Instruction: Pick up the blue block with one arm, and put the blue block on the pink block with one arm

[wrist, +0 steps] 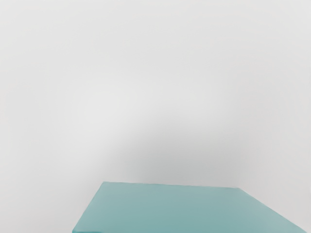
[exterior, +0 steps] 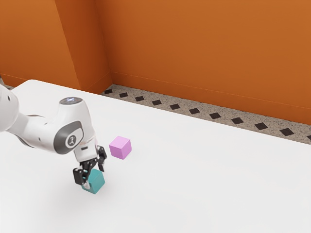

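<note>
My gripper [exterior: 85,181] down at blue block [exterior: 97,180], lower left of exterior view — block sits on white table [exterior: 204,165]. Clenched or released — cannot tell. Pink block [exterior: 120,147] near, up-right, apart.

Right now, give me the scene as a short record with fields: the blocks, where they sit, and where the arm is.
blue block: teal-blue cube, on the white table, directly under the arm's hand
pink block: pink cube, on the table, apart from the teal-blue cube, nothing on it
arm: white robot arm, hand down at the teal-blue cube
stacking: not yet done
</note>
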Motion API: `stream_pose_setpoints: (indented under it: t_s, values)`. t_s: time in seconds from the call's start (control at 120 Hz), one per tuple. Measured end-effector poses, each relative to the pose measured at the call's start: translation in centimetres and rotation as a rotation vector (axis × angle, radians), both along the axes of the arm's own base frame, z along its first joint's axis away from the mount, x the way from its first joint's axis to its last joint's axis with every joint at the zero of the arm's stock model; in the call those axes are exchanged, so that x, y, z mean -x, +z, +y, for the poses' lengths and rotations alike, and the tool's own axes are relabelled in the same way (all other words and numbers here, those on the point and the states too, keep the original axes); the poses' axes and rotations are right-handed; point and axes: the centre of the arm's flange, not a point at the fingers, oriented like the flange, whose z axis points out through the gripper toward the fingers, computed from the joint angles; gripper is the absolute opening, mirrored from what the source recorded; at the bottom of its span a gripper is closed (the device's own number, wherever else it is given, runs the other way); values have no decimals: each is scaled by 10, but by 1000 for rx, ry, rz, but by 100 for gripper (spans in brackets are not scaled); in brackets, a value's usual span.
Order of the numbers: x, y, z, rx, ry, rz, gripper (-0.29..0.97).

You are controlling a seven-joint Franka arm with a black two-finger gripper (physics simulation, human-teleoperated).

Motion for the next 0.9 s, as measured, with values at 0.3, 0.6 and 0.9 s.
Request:
stream_pose_setpoints:
  t_s: [0.3, 0.6, 0.9]
  values:
    - [7, -4, 0, 3, -17, 11, 39]
    - [-36, 75, -29, -7, -92, -106, 31]
    - [-119, 81, 1, 7, -92, -80, 32]
